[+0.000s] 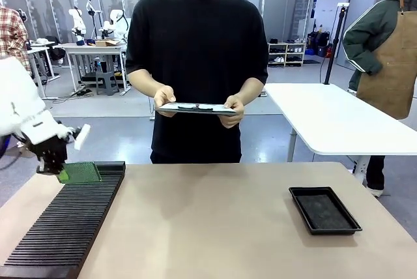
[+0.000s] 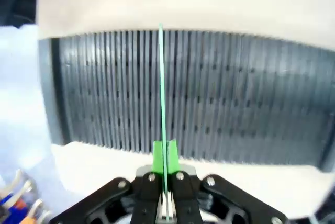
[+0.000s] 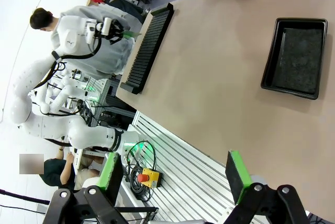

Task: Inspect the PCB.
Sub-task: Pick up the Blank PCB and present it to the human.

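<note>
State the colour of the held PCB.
Green; the PCB shows best in the front view.

A large open lab or workshop hall: a tan work table (image 1: 215,214) up front, a white bench (image 1: 339,122) at three o'clock, cluttered work tables (image 1: 91,51) at ten, storage shelves (image 1: 287,54) at one, an aproned person (image 1: 391,70) at two, and a red emergency-stop button (image 3: 143,178).

Slotted black rack (image 1: 65,227) lies left; shallow black tray (image 1: 324,210) right.
</note>
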`<state>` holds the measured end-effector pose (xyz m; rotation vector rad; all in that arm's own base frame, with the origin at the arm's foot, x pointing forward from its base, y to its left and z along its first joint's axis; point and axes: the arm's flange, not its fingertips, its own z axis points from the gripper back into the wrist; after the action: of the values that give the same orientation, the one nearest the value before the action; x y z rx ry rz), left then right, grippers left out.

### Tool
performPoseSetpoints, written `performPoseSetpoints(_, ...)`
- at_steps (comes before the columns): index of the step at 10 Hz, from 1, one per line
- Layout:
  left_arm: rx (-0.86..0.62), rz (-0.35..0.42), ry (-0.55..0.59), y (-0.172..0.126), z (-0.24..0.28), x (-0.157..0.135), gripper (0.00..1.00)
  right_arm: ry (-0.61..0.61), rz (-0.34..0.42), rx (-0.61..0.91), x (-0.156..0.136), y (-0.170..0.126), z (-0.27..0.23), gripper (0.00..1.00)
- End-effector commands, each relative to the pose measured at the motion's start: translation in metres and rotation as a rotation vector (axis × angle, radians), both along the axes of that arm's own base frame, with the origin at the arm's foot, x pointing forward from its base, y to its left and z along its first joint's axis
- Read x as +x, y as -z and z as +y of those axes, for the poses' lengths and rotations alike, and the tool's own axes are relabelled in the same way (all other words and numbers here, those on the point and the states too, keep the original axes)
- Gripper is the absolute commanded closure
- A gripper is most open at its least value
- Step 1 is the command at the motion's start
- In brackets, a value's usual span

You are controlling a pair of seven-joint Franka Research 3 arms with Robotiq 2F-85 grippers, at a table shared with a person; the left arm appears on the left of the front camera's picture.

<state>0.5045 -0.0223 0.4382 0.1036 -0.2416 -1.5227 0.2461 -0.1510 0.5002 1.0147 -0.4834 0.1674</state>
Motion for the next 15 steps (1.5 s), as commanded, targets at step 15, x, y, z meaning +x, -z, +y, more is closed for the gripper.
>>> performPoseSetpoints(15,-1.248,1.026,-0.705,0.074,-0.02,0.031,1.0,-0.007,-0.021,0.005,0.001,-0.002,-0.001,0.0)
